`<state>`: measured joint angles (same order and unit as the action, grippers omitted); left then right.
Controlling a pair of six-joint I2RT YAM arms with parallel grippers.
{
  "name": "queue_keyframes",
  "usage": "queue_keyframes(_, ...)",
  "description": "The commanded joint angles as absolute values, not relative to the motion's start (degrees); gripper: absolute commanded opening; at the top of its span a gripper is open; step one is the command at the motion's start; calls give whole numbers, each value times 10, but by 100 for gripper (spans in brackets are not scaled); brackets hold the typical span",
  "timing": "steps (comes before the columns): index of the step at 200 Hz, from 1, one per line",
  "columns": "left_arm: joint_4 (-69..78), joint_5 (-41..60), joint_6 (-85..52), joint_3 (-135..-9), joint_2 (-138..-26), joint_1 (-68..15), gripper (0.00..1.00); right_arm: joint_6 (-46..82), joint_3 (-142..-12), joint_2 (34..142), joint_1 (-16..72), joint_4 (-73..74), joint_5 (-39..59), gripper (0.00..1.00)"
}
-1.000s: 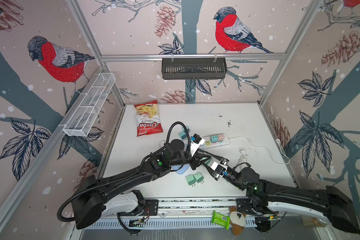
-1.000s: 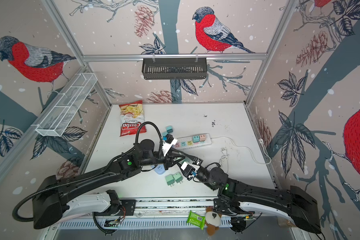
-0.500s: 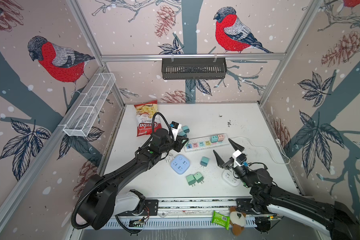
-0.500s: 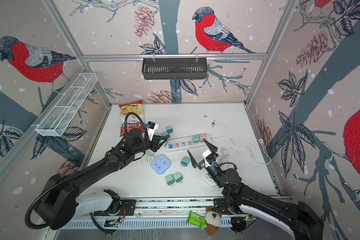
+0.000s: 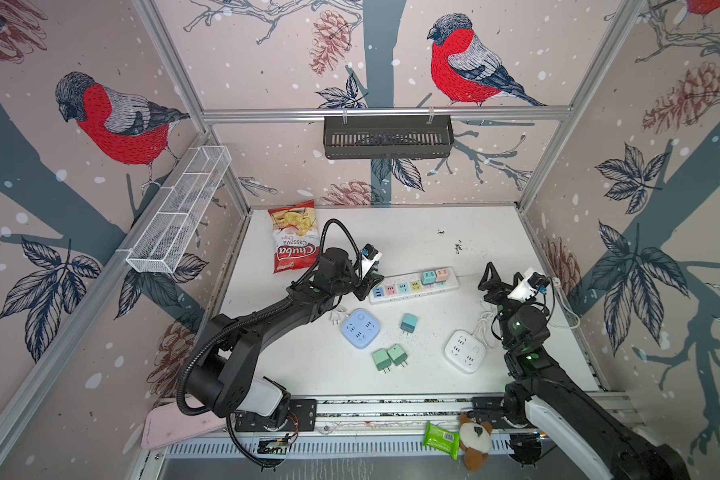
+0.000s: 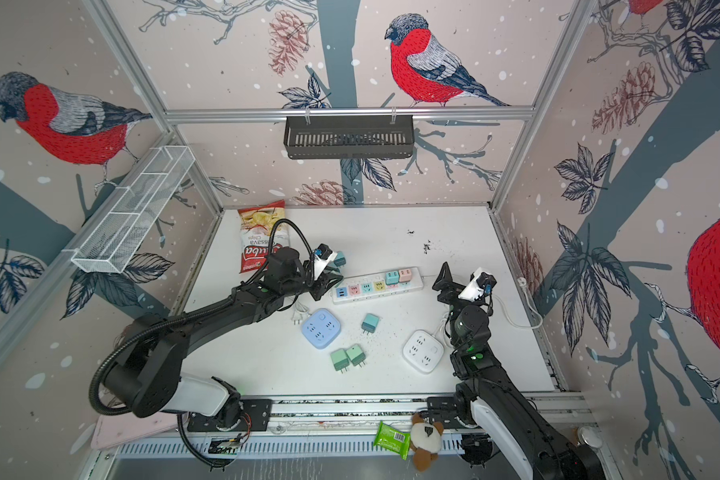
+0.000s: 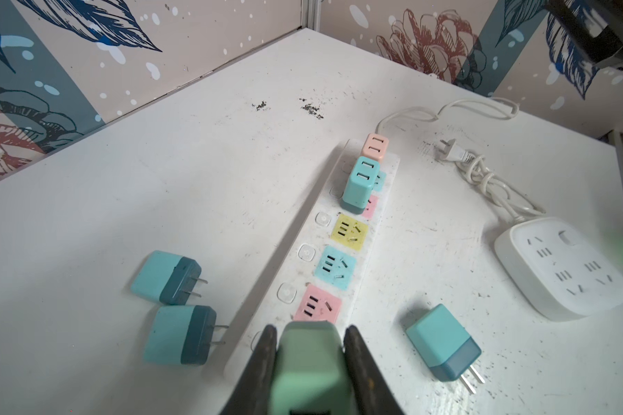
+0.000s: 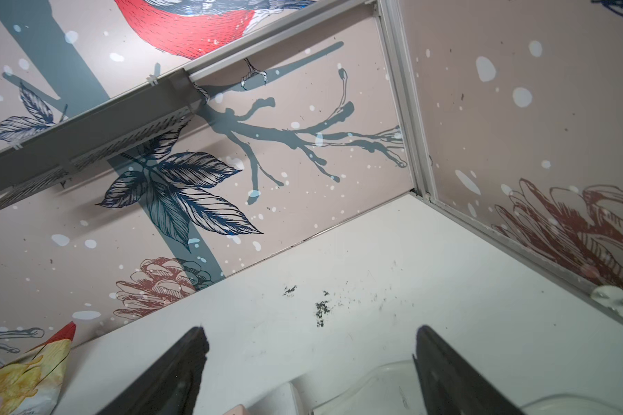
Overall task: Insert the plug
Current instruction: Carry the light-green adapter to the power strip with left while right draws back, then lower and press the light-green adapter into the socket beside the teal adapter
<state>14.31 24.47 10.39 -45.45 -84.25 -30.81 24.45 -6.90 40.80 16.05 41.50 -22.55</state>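
My left gripper (image 7: 310, 332) is shut on a light green plug (image 7: 308, 363). It hovers over the near end of the white power strip (image 7: 353, 230), just short of the pink socket (image 7: 317, 305). In both top views the left gripper (image 5: 366, 284) sits at the strip's (image 5: 412, 286) left end. A teal plug (image 7: 358, 183) and a pink plug (image 7: 374, 145) stand in the strip's far sockets. My right gripper (image 5: 503, 279) is open and empty, raised beyond the strip's right end; in the right wrist view its jaws (image 8: 312, 341) stand wide apart over bare table.
Loose on the table lie a teal plug (image 5: 409, 322), two green plugs (image 5: 387, 356), two teal plugs (image 7: 173, 305), a blue square socket block (image 5: 361, 328) and a white one (image 5: 465, 351) with its cable. A chips bag (image 5: 294, 241) lies at the back left.
The two grippers were together at the table's middle. The right gripper opened and drew back to the right. The left gripper carried the green plug to the strip's left end.
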Motion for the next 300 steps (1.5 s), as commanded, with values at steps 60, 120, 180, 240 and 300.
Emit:
queue_keyframes(60, 87, 277, 231, -536, -916, -370, 0, 294, -37, 474, 128, 479, -297, 92)
queue_keyframes(120, 25, 221, 257, -611, -985, -370, 0, 296, -43, 495, 122, 482, -283, 92)
queue_keyframes(180, -40, 243, 309, -694, -1055, -370, 0, 297, -41, 501, 117, 493, -269, 93)
queue_keyframes(240, -106, 242, 334, -783, -1096, -384, 0, 301, -37, 501, 113, 499, -268, 94)
queue_keyframes(300, -186, 175, 315, -893, -1178, -430, 0, 305, -38, 501, 110, 496, -267, 94)
